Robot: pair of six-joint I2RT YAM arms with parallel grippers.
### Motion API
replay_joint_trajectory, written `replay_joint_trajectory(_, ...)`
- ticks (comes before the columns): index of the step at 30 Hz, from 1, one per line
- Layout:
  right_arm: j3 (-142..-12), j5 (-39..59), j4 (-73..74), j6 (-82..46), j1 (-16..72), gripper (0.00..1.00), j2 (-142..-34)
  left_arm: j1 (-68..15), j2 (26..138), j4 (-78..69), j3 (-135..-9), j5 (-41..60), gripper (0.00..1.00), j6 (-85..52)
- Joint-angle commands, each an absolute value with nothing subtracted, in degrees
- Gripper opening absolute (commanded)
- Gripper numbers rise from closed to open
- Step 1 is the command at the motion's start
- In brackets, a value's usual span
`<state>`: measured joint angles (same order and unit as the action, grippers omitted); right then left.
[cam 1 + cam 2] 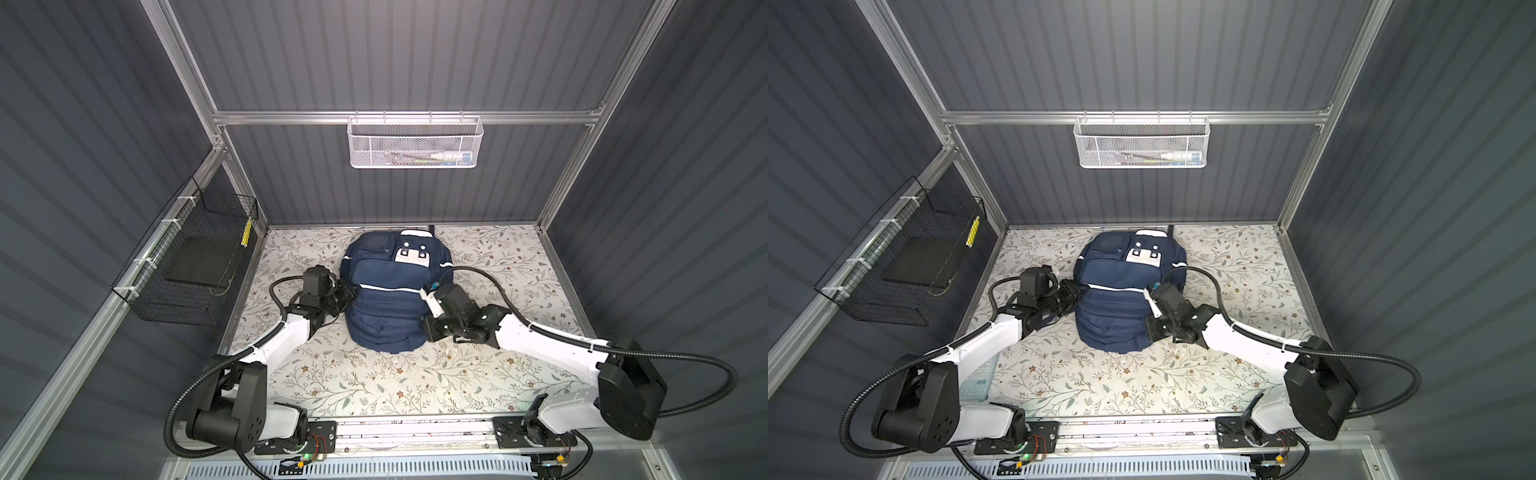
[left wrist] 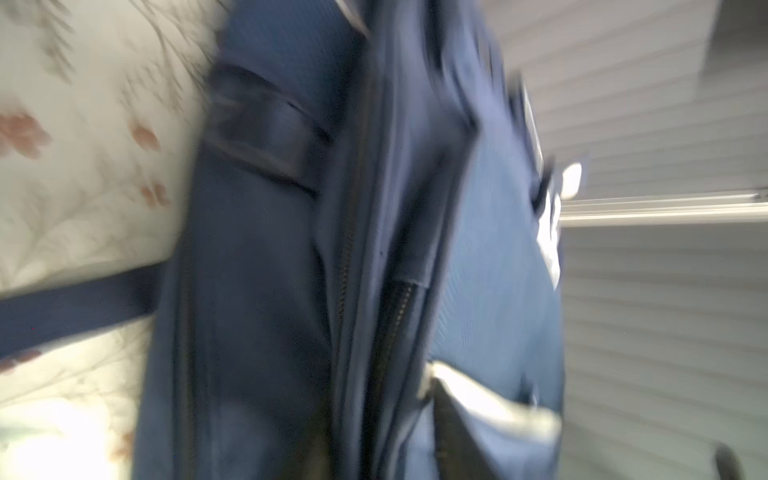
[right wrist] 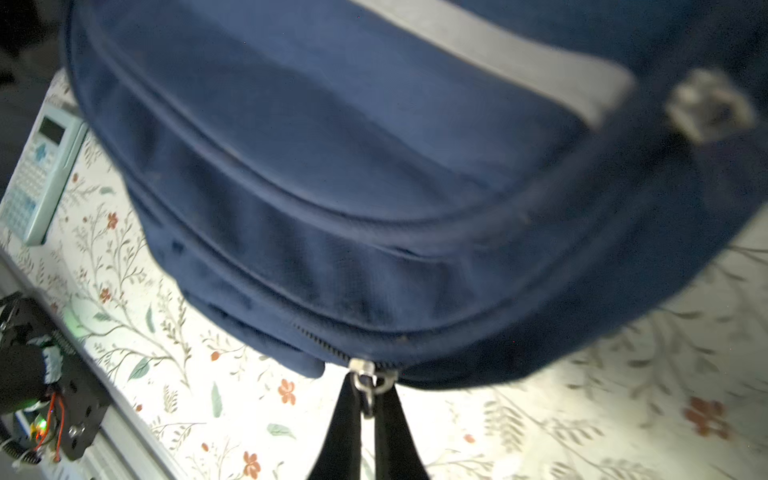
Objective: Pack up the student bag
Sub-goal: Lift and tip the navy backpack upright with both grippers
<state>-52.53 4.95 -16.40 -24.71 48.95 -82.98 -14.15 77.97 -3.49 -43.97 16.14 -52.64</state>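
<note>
Motion blur smears the student bag [image 2: 270, 291] in the left wrist view. In a top view the left gripper [image 1: 345, 291] sits at the bag's side, jaws too small to read. The zip pull [image 3: 366, 376] partly vanishes between the jaws of the right gripper [image 3: 368, 405]. The left arm [image 1: 984, 336] hides most of the calculator [image 1: 980, 376].

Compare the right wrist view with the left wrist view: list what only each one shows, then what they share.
Only the right wrist view: the right gripper shut on a zipper pull, and a light-blue calculator. Only the left wrist view, which is badly blurred: a navy strap lying flat, and the ribbed grey wall. Both: the navy student bag on the floral table cover.
</note>
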Motion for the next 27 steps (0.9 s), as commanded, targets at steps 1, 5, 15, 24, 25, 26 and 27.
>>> replay_joint_trajectory(1,-56.66,4.88,-15.65,-29.43,51.08,0.0,-87.31,-13.98,73.83,2.11,-47.15,13.58,0.64,-47.65)
replay_joint_trajectory(5,-62.83,6.63,-12.54,-30.5,52.32,0.0,-93.11,-14.34,66.25,5.3,-42.53,14.65,0.67,-50.8)
replay_joint_trajectory(15,-66.23,7.01,-10.52,-29.49,55.65,0.0,-95.98,-30.19,67.05,-11.33,-32.46,11.73,0.72,-66.31)
replay_joint_trajectory(24,-61.09,2.13,-12.13,-29.26,55.68,0.0,-91.67,-30.66,75.24,-10.85,-37.82,12.51,0.0,-62.11)
replay_joint_trajectory(25,-59.77,1.22,-13.22,-29.25,54.65,0.0,-90.62,-30.59,74.3,-7.93,-38.52,11.54,0.0,-60.95)
replay_joint_trajectory(26,-58.08,0.66,-13.95,-29.35,53.22,0.0,-89.36,-30.3,73.25,-5.78,-38.97,11.18,0.0,-60.1)
replay_joint_trajectory(27,-56.27,0.47,-14.18,-29.35,51.8,0.0,-88.25,-29.73,72.44,-4.77,-38.96,11.45,0.0,-59.78)
